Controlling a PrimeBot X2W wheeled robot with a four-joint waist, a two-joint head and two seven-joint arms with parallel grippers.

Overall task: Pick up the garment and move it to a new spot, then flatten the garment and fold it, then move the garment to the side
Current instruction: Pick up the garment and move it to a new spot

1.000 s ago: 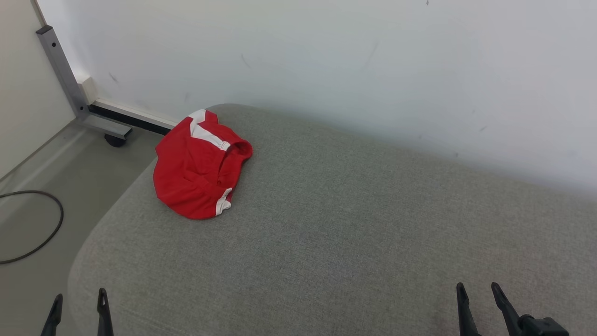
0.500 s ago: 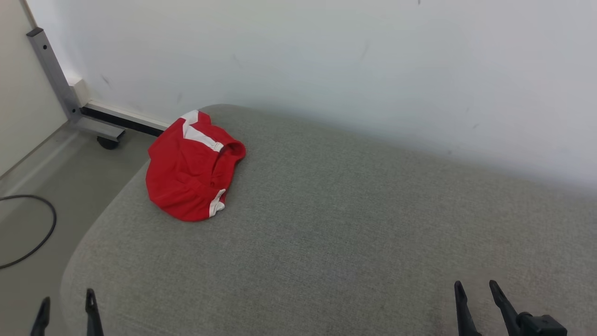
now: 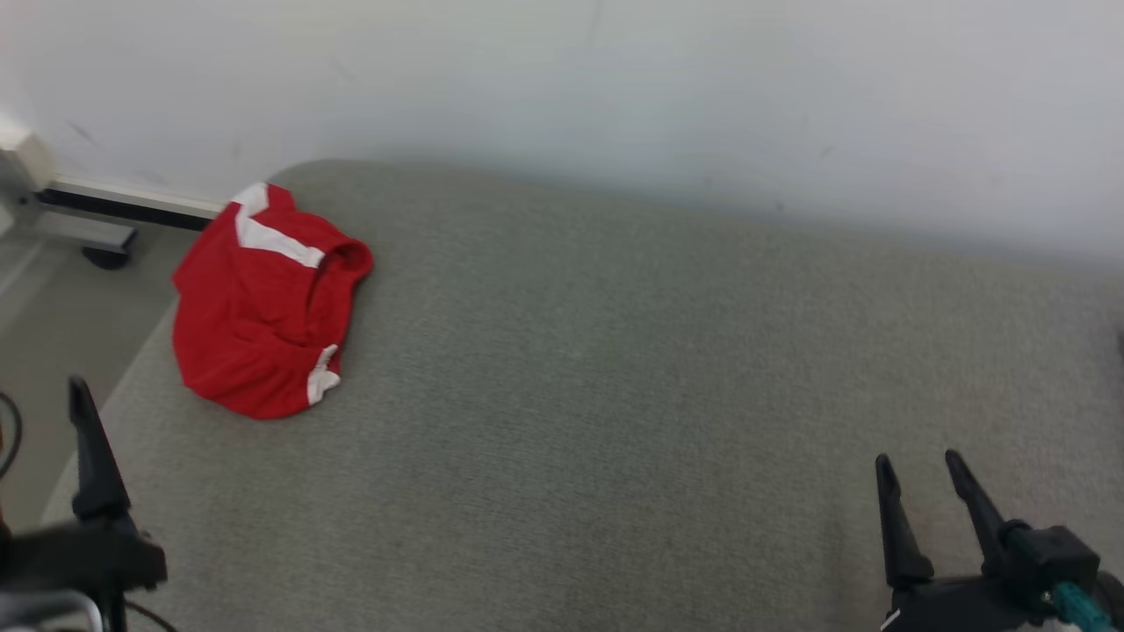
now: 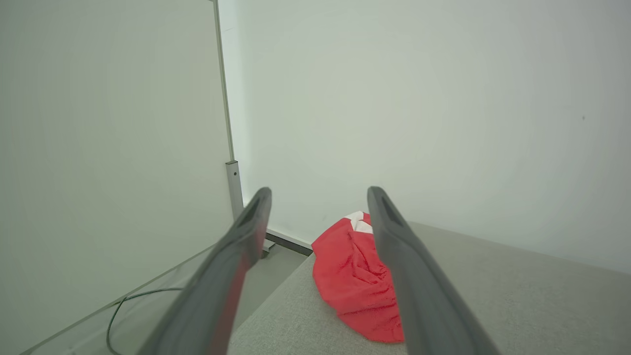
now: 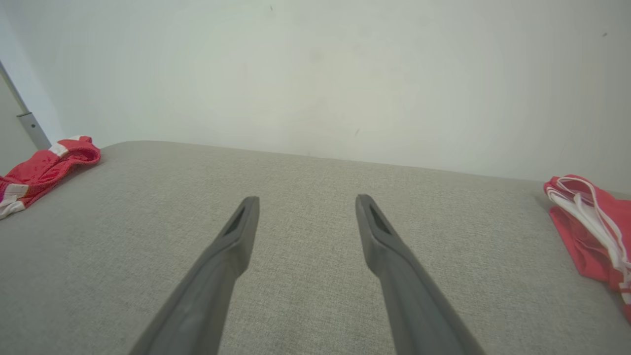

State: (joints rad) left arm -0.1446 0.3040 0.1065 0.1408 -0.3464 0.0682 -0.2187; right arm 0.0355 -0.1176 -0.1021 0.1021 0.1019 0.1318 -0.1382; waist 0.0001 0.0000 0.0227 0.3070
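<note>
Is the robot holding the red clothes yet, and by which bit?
No, nothing is held. The left gripper and right gripper are open and empty; the red garment lies untouched on the grey cushion.

Your L gripper [image 4: 319, 193]: jaws wide apart, empty, fingers level. Your R gripper [image 3: 918, 463]: jaws apart too, empty, lower right in head view, fingers level.
</note>
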